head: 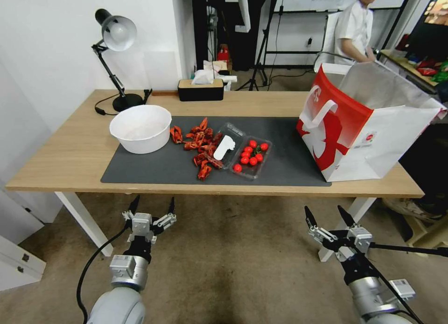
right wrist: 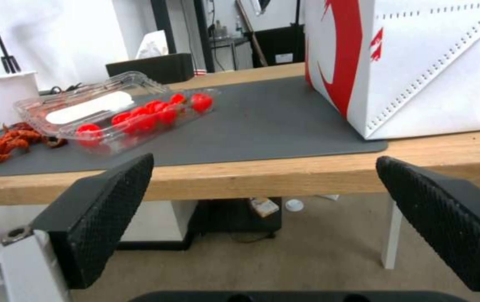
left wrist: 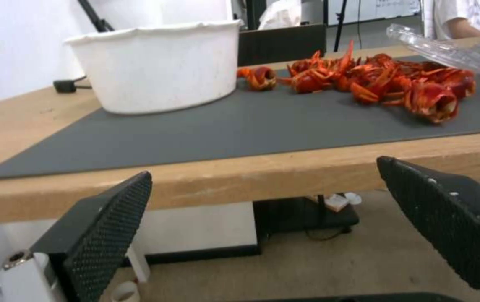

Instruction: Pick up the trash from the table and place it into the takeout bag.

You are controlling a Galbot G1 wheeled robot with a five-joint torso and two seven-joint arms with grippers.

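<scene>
Left gripper [head: 152, 206], right gripper [head: 329, 217], fingers apart, below table [head: 65, 158] edge

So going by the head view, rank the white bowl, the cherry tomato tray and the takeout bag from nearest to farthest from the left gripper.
From the left gripper, open below the table's front edge:
1. White bowl, on the mat's left end.
2. Cherry tomato tray, mid-mat.
3. Takeout bag, at the table's right end.
</scene>
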